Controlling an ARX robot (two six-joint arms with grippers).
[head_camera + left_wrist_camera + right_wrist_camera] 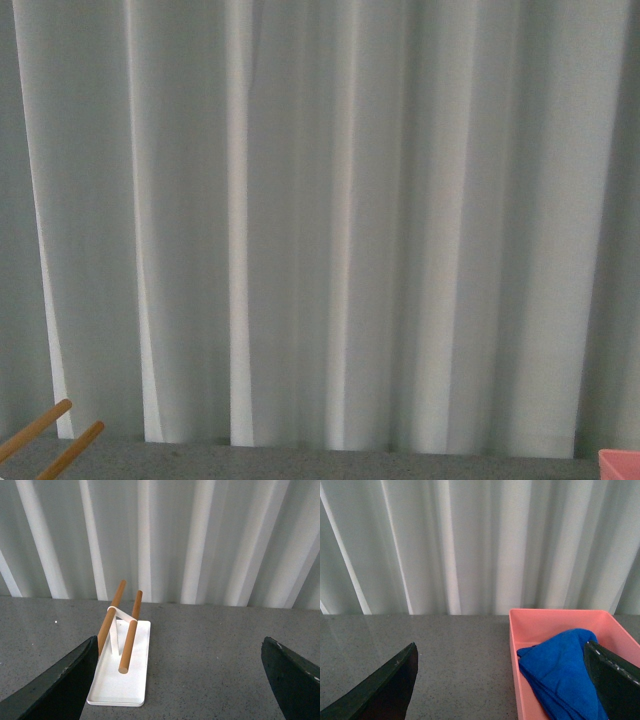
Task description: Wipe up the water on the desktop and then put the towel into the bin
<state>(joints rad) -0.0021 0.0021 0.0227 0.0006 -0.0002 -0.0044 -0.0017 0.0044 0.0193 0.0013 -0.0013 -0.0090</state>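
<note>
In the right wrist view the blue towel lies crumpled inside the salmon-pink bin on the dark grey desktop. My right gripper is open and empty, its jaws wide apart, one over the desktop and one over the bin beside the towel. A corner of the bin shows at the front view's lower right. My left gripper is open and empty above bare desktop. No water shows on the desktop.
A white flat-based rack with two wooden rods stands on the desktop by my left gripper; its rod ends show at the front view's lower left. A pale pleated curtain hangs behind the desk.
</note>
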